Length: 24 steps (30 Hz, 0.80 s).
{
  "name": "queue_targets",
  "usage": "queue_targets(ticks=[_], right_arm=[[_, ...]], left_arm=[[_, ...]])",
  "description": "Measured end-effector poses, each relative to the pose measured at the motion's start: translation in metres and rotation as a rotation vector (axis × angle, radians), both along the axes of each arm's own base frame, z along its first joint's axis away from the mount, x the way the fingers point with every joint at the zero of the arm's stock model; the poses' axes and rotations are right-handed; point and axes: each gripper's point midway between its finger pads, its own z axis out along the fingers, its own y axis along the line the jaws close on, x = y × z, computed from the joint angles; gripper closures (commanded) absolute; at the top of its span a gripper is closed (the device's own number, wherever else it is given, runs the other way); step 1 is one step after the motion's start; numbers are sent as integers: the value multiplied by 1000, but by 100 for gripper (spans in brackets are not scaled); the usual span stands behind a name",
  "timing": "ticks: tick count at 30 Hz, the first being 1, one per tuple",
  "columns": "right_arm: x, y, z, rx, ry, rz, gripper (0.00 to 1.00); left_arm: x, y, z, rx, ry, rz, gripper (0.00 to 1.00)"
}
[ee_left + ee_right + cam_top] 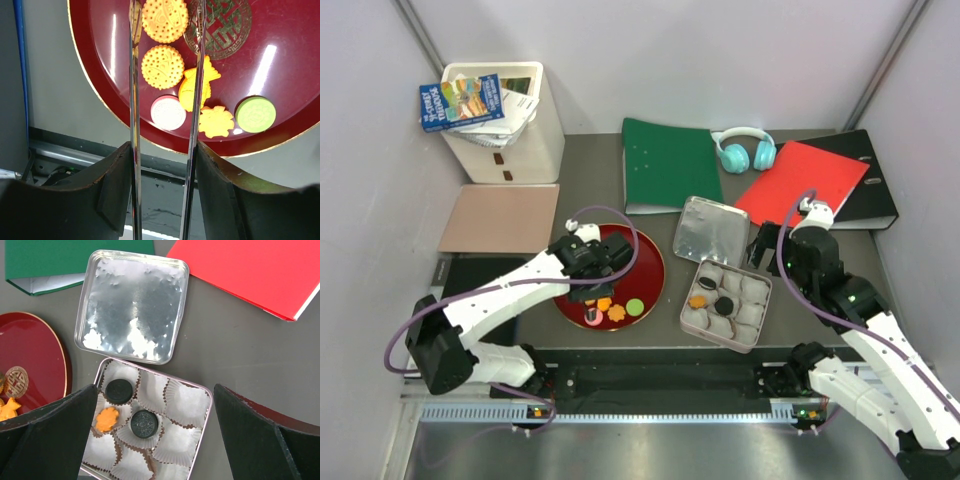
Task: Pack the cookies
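On the red plate (pixel 100 60) lie two orange round cookies (pixel 162 66), a pink one (pixel 168 112), a green one (pixel 255 114), an orange flower (pixel 216 121) and a tilted orange piece (pixel 192 90). My left gripper (pixel 164 150) holds metal tongs (pixel 133 100), whose blades stand apart over the round cookies; it hovers over the plate (pixel 650 262). The open tin (pixel 207 405) of paper cups holds two black cookies (pixel 144 424) and an orange flower (pixel 107 419). My right gripper (pixel 155 390) is open and empty above the tin (pixel 764 300).
The tin's lid (pixel 712 230) lies behind the tin. Behind it are a green folder (pixel 670 165), teal headphones (pixel 745 150), a red folder (pixel 805 180) and a black binder (pixel 875 190). A white bin with booklets (pixel 510 120) and a tan pad (pixel 500 218) are at the left.
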Motion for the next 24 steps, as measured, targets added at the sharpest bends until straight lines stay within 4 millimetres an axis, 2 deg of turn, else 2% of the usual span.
queue_targets(ticks=[6,19,22,24], right_arm=[[0,0,0,-1,2,0,1],[1,1,-4,-8,15,0,1],[2,1,-5,-11,21,1,1],[2,1,-6,-13,24,1,1]], left_arm=[[2,3,-4,-5,9,16,44],[-7,10,-25,-23,55,31,47],[-8,10,-28,-33,61,32,52],[-9,8,-29,-43,64,31,58]])
